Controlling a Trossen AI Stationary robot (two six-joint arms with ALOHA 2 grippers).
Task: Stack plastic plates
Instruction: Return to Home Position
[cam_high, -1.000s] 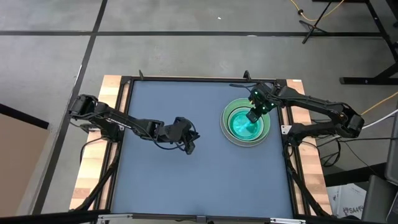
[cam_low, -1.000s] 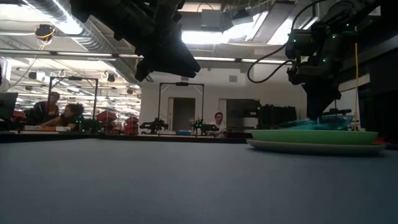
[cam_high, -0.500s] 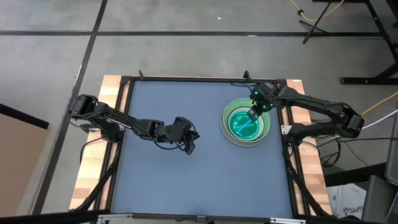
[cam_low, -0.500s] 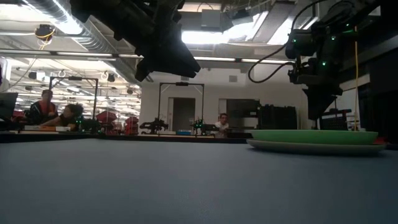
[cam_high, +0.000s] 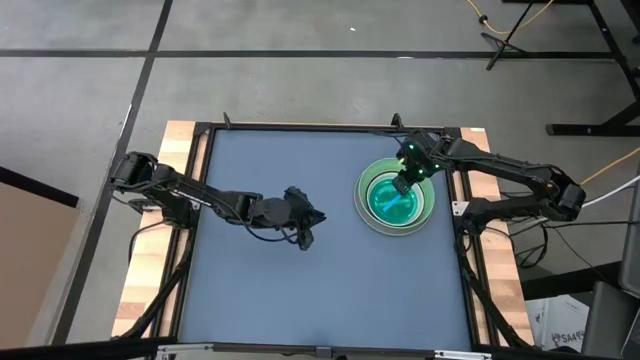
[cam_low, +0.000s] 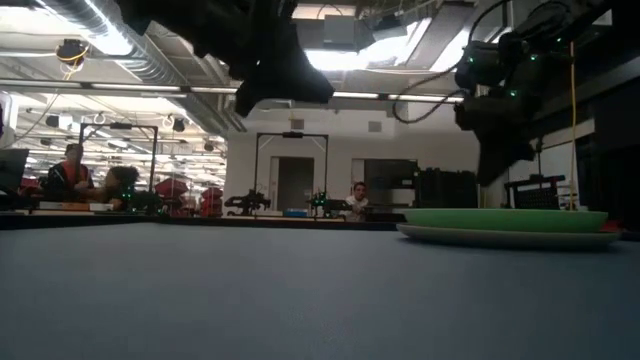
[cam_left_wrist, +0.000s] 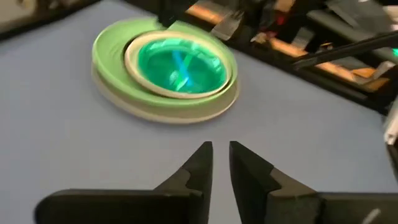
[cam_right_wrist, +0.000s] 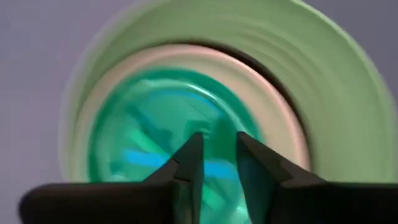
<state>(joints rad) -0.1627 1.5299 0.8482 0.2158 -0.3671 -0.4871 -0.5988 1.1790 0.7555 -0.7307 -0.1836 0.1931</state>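
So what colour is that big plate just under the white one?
The big plate is light green; the left wrist view shows it best.

a stack of round plastic plates (cam_high: 396, 197) lies flat on the right half of the table (cam_high: 300, 290). a large grey plate (cam_left_wrist: 163, 116) is lowest, a large light green plate (cam_left_wrist: 109, 52) sits on it, then a medium white plate (cam_left_wrist: 132, 57), with small translucent blue-green plates (cam_left_wrist: 177, 67) nested centrally on top.
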